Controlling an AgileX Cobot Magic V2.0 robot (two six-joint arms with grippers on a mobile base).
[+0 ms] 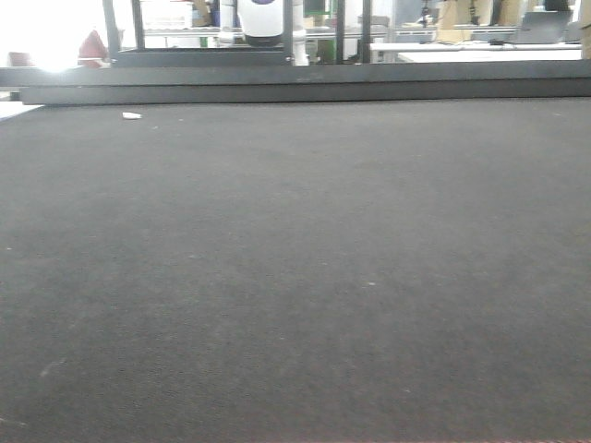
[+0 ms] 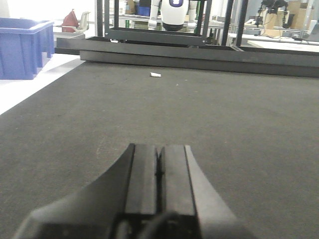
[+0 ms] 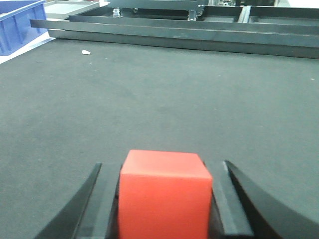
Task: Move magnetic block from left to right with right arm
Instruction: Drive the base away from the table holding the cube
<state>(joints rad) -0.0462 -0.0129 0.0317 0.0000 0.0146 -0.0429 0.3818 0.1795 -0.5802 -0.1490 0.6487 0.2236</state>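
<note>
Red and matte, the magnetic block (image 3: 164, 194) is sitting squarely between the two dark fingers of the right tool (image 3: 162, 167), one face turned toward the wrist camera. The fingers are pressing against its left and right sides with no gap showing, so the right tool is gripping it. Being a cube, it is offering no long axis to line up with. Whether it is resting on the grey table (image 3: 209, 89) or hanging above it, I cannot tell.

The block is therefore lying inside the right tool, not ahead of it or to one side, and the carry toward the right is looking like the step in hand. Open table is stretching ahead, with a white scrap (image 3: 86, 52) far off to the left. The left tool (image 2: 158, 149) is pinched closed on nothing, hovering low over the table.
</note>
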